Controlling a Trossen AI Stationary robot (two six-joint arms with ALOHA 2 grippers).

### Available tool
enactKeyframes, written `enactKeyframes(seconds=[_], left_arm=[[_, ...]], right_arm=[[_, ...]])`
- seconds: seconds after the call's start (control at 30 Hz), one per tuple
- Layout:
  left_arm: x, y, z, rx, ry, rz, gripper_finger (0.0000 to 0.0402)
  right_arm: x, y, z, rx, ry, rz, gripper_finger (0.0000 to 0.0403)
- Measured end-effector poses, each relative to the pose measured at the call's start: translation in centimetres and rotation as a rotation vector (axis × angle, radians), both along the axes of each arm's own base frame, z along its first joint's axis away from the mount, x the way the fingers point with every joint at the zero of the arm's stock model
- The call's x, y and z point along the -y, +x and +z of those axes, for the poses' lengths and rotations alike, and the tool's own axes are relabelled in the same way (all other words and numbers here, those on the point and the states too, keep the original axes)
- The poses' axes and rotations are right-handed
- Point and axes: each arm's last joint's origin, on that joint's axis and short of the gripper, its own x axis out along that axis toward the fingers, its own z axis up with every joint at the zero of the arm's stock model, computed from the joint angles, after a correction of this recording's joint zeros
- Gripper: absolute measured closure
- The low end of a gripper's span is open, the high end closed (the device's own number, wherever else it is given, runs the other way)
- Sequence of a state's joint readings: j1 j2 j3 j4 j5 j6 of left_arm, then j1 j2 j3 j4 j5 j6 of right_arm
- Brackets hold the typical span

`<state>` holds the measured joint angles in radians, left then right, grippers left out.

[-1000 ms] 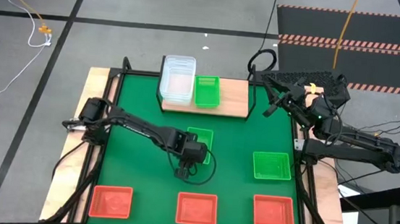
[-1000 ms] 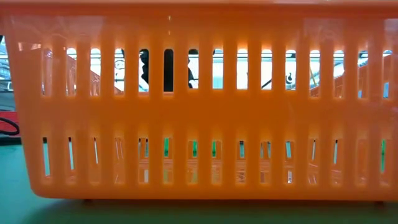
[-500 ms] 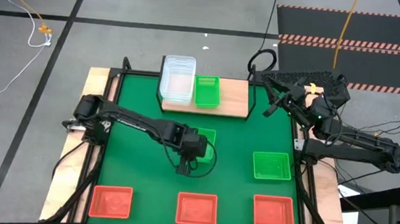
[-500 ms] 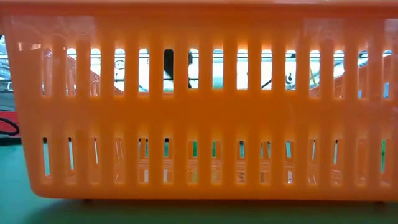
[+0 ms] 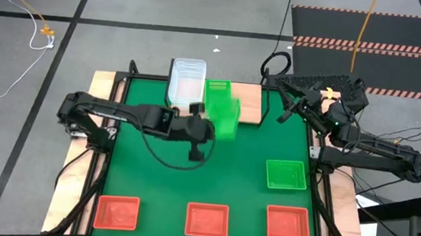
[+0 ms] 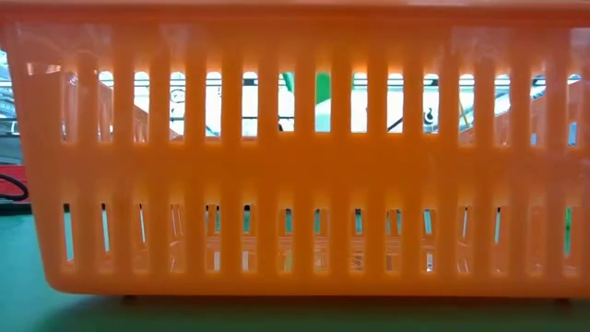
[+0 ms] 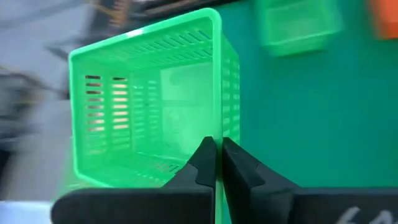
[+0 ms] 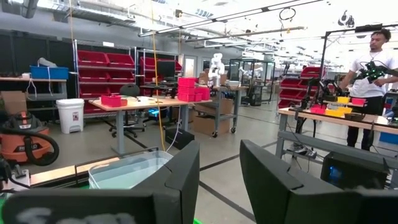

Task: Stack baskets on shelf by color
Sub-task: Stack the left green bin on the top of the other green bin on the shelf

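Note:
My left gripper (image 5: pixel 209 129) is over the far middle of the table, just in front of the shelf (image 5: pixel 254 106), shut on a green basket (image 5: pixel 224 116) that fills the left wrist view (image 7: pixel 149 106). On the shelf's wooden board stand stacked clear baskets (image 5: pixel 186 81) and one green basket (image 5: pixel 215 87) beside them. Another green basket (image 5: pixel 286 174) sits flat on the mat to the right. Three red-orange baskets (image 5: pixel 208 219) line the near edge. My right gripper (image 5: pixel 283 113) waits open and raised at the shelf's right end (image 8: pixel 217 168). My left gripper pinches the green basket's wall at its rim (image 7: pixel 217 132) between its two fingers (image 7: pixel 202 158). It comes slanting down from the table's left. The basket is lifted clear of the mat and tipped on its side, with its open top turned toward the gripper.
A red-orange basket (image 6: pixel 295 157) stands right in front of the low camera and blocks nearly all of that view. The green mat (image 5: pixel 152 174) is bare in the middle. The room beyond holds workbenches, red shelving and a standing person (image 8: pixel 373 68).
My left gripper has risen from the middle of the mat and moved toward the far edge, up to the shelf. The green basket it held on the mat has come up with it, lifted clear and tipped onto its side.

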<state>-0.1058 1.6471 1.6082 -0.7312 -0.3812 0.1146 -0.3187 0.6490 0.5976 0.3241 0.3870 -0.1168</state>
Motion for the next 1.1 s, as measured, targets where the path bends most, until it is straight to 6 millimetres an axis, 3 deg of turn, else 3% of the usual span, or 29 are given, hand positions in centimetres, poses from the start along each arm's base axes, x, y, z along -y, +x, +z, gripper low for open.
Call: enactKeyframes(seconds=[0.2,0.43,0.57,0.77,1.1], left_arm=[[-4.9,1.0,0.0,0.03,0.117,0.125,0.0393],[-11.7,2.5,-1.9,0.027,0.162,0.258,0.0395],[-14.6,3.2,-3.8,-0.013,0.18,0.303,0.0391],[-16.0,4.1,-6.8,-0.125,0.191,0.294,0.0393],[-14.7,4.5,-8.9,-0.257,0.184,0.232,0.0395]], right_arm=[[0.0,0.0,0.0,0.003,-0.001,0.0,0.0291],[0.0,0.0,0.1,0.001,-0.009,-0.002,0.0291],[0.0,0.0,0.1,-0.012,-0.022,-0.006,0.0291],[0.0,0.0,0.1,-0.019,-0.029,-0.009,0.0291],[0.0,0.0,0.1,-0.016,-0.027,-0.01,0.0291]])
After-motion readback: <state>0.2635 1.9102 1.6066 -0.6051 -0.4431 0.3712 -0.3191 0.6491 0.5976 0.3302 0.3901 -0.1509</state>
